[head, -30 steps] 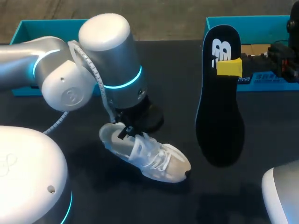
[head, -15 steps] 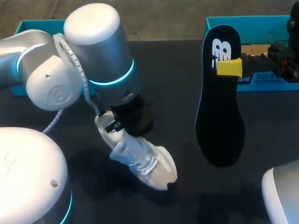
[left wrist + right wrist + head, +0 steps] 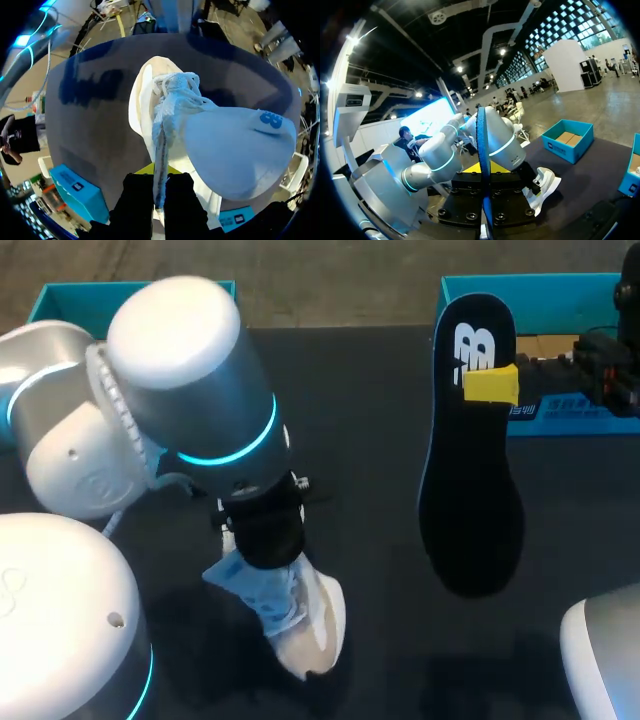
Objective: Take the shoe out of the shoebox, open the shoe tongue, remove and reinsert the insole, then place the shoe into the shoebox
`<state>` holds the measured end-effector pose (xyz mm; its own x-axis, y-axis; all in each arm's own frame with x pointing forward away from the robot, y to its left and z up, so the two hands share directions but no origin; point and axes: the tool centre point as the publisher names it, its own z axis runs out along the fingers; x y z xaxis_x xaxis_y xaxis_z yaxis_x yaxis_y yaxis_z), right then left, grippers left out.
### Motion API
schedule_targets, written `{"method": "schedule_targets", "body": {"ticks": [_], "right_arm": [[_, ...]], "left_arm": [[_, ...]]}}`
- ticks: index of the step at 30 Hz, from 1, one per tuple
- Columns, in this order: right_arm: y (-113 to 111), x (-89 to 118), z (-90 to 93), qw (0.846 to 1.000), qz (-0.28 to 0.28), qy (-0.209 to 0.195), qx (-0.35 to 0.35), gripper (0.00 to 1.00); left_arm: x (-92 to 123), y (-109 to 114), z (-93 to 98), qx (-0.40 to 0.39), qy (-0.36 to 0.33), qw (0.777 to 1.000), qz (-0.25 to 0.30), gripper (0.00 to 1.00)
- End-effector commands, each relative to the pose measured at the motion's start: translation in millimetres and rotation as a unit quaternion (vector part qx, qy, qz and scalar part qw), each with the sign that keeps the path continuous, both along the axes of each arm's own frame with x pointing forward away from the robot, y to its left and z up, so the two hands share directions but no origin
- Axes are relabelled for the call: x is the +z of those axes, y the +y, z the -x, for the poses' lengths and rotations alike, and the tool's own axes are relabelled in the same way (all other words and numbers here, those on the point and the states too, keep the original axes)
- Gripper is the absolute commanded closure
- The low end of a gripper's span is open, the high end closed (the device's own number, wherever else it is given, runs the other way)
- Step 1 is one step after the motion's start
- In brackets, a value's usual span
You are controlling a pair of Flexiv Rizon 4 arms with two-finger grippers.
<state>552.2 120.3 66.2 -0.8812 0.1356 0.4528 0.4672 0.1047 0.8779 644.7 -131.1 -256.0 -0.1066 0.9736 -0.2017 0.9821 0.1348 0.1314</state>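
Head view: right end effector (image 3: 490, 383) pinches the insole (image 3: 470, 490) upright, well right of the shoe (image 3: 300, 625). Left end effector (image 3: 159, 192) clamps the shoe, toe nearward.

The black table's (image 3: 370, 390) near left is blocked by the silver left arm (image 3: 215, 410) and white laced shoe (image 3: 315, 625). A bare middle strip is bounded rightward by the raised black foam insole (image 3: 470, 500); the far right is closed by a teal cardboard shoebox (image 3: 560, 288).
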Motion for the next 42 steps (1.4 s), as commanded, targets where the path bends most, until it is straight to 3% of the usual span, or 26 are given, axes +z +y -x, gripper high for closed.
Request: {"method": "schedule_targets", "body": {"ticks": [1, 17, 19, 27, 42], "right_arm": [[3, 3, -4.5, 1.000, 0.003, 0.001, 0.003, 1.00], [3, 3, -4.5, 1.000, 0.003, 0.001, 0.003, 1.00], [3, 3, -4.5, 1.000, 0.003, 0.001, 0.003, 1.00], [3, 3, -4.5, 1.000, 0.003, 0.001, 0.003, 1.00], [3, 3, -4.5, 1.000, 0.003, 0.001, 0.003, 1.00]], "left_arm": [[3, 14, 9.2, -0.037, -0.019, 0.999, 0.021, 1.00], [2, 13, 10.2, -0.046, -0.020, 0.998, 0.024, 1.00], [-2, 9, 7.4, -0.104, -0.005, 0.994, 0.019, 1.00], [-16, -22, -19.4, -0.188, 0.117, 0.975, -0.031, 1.00], [-45, -61, -20.2, -0.149, 0.150, 0.975, -0.067, 1.00]]}}
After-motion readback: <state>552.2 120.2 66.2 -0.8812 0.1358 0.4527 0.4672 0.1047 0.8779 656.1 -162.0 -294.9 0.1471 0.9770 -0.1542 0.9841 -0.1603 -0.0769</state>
